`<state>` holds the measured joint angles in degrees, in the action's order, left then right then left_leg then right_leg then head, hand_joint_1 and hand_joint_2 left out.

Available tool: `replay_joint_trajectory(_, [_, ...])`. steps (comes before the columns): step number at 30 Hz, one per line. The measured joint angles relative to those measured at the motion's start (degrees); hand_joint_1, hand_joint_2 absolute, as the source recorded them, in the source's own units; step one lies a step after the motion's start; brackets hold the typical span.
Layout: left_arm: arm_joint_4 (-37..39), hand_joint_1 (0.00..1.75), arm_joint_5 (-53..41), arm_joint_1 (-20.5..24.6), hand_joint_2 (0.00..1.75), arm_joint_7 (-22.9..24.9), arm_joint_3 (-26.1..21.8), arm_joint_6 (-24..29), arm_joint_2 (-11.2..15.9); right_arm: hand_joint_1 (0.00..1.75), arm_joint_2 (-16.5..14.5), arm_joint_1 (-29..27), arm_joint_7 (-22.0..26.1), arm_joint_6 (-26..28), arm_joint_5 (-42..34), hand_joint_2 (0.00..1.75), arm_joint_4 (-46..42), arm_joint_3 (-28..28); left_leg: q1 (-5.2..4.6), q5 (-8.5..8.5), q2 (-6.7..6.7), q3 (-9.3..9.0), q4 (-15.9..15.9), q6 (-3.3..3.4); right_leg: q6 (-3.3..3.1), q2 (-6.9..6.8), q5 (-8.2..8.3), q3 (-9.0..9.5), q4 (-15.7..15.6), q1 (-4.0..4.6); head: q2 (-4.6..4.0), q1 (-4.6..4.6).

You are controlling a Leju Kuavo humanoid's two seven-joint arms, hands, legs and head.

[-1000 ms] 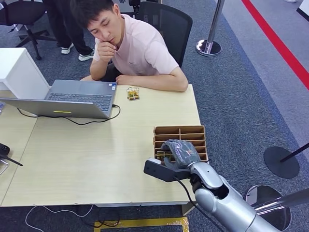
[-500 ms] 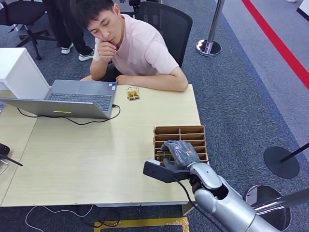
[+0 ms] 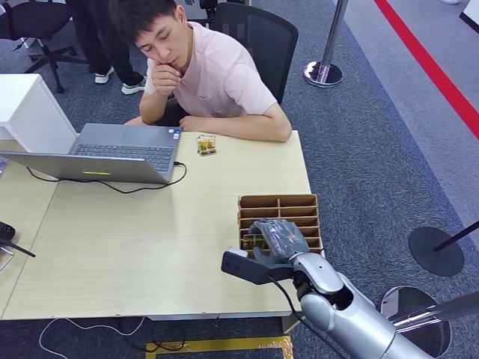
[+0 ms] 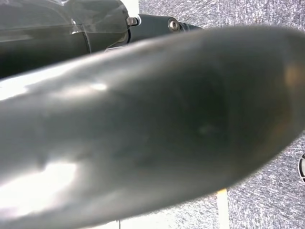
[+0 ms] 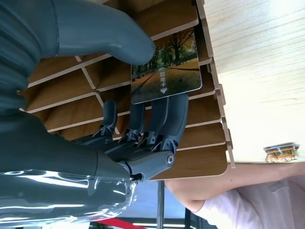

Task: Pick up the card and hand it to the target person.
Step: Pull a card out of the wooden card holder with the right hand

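Pinching card [image 5: 166, 67], right hand [image 3: 277, 239] fingers [image 5: 169, 119] edged slightly left over slotted tray [image 3: 307, 202].

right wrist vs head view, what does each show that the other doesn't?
Right wrist: the card, printed with an autumn tree scene, pinched between the right hand's thumb and fingers over the tray's slats.
Head: the laptop, the full table and the chair; here the hand's back partly hides the card.
Both: the wooden tray, the right hand, the seated person, and a small packet.
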<state>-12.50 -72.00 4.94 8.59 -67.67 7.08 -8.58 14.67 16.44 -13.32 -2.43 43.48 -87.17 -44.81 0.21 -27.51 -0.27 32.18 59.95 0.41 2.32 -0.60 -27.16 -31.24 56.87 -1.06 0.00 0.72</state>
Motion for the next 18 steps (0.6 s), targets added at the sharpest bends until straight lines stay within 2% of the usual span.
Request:
replay_joint_trajectory(10, [0.0, 0.0, 0.0, 0.0, 0.0, 0.1, 0.0, 0.0, 0.0, 0.95, 0.0, 0.0, -0.5, -0.5, 0.3, 1.75, 0.0, -0.1, 0.0, 0.0, 0.0, 0.0, 0.0, 0.0, 0.0, 0.0, 0.0, -0.01, 0.0, 0.0, 0.0, 0.0])
replay_joint_trajectory(12, [0.0, 0.0, 0.0, 0.0, 0.0, 0.1, 0.0, 0.0, 0.0, 1.01, 0.0, 0.0, -0.5, -0.5, 0.3, 1.75, 0.0, -0.1, 0.0, 0.0, 0.0, 0.01, 0.0, 0.0, 0.0, 0.0, 0.0, -0.01, 0.0, 0.0, 0.0, 0.0])
replay_joint_trajectory(16, [0.0, 0.0, 0.0, 0.0, 0.0, 0.0, 0.0, 0.0, 0.0, 1.29, 0.0, -0.1, -0.5, -0.6, 0.3, 1.75, 0.0, -0.1, 0.0, 0.0, 0.0, 0.01, 0.0, 0.0, 0.0, 0.0, 0.0, -0.01, 0.0, 0.0, 0.0, 0.0])
replay_joint_trajectory(18, [0.0, 0.0, 0.0, 0.0, 0.0, 0.0, 0.0, 0.0, 0.0, 1.35, 0.0, -0.1, -0.5, -0.6, 0.3, 1.75, 0.0, -0.1, 0.0, 0.0, 0.0, 0.01, 0.0, 0.0, 0.0, 0.0, 0.0, -0.01, 0.0, 0.0, 0.0, 0.0])
